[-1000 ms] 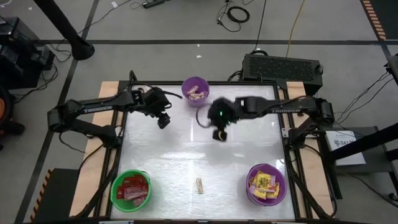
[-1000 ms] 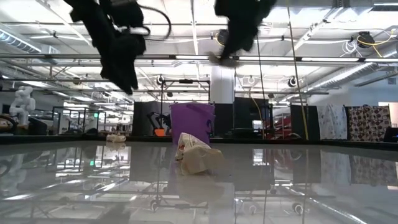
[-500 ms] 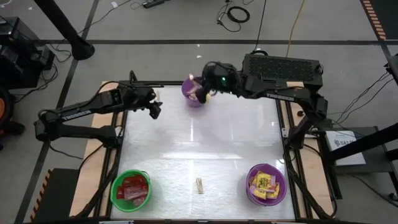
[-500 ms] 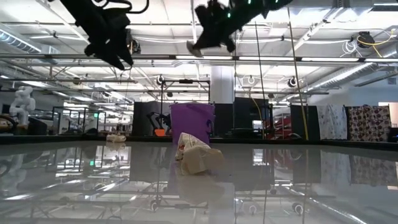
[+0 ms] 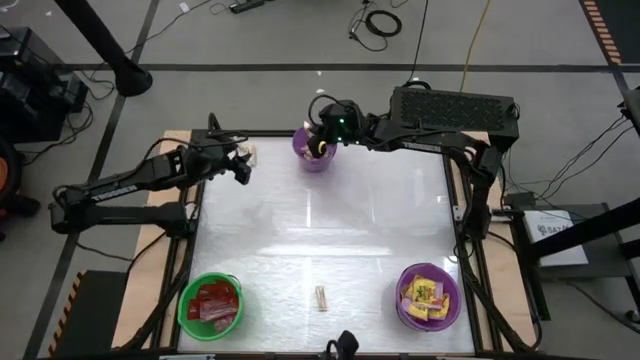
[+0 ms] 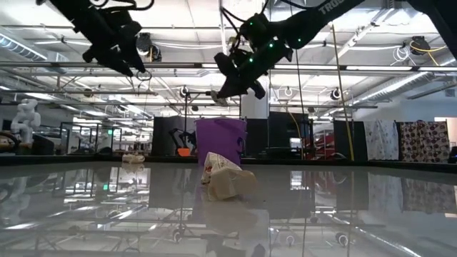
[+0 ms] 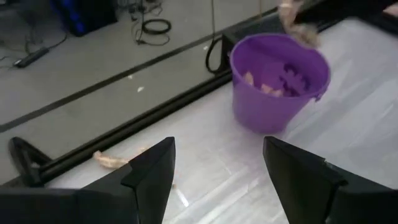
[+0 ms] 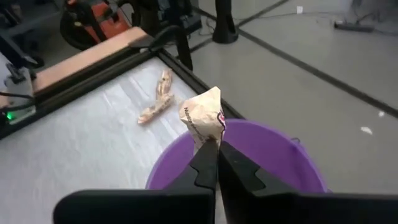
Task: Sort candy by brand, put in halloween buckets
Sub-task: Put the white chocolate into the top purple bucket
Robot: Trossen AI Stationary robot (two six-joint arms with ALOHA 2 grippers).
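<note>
My right gripper (image 5: 320, 143) hangs over the far purple bucket (image 5: 312, 152), shut on a pale tan twisted-wrapper candy (image 8: 204, 117). That bucket (image 7: 278, 79) holds more tan pieces. My left gripper (image 7: 217, 180) is open and holds nothing, raised near the table's far left (image 5: 240, 170), left of that bucket. One tan candy (image 5: 321, 297) lies flat on the table near the front edge. Another (image 8: 158, 99) lies by the far left rim. A green bucket (image 5: 211, 303) holds red packets, and a second purple bucket (image 5: 428, 296) holds yellow ones. My right gripper pinches the tan candy by its lower twisted end (image 8: 208, 140) between its two fingertips. The fingers slant down toward the left. The candy stands up above the fingertips, lifted clear, over the far purple bucket's opening (image 8: 261, 152).
The table's black frame rail (image 7: 143, 118) runs just behind the far purple bucket. A dark box (image 5: 455, 108) sits beyond the far right corner. The white table top (image 5: 330, 230) lies between the buckets.
My right gripper, still shut on the tan candy, has swung from mid-table toward the far edge and now hangs over the far purple bucket. My left gripper has drawn back toward the table's far left and risen, still open.
</note>
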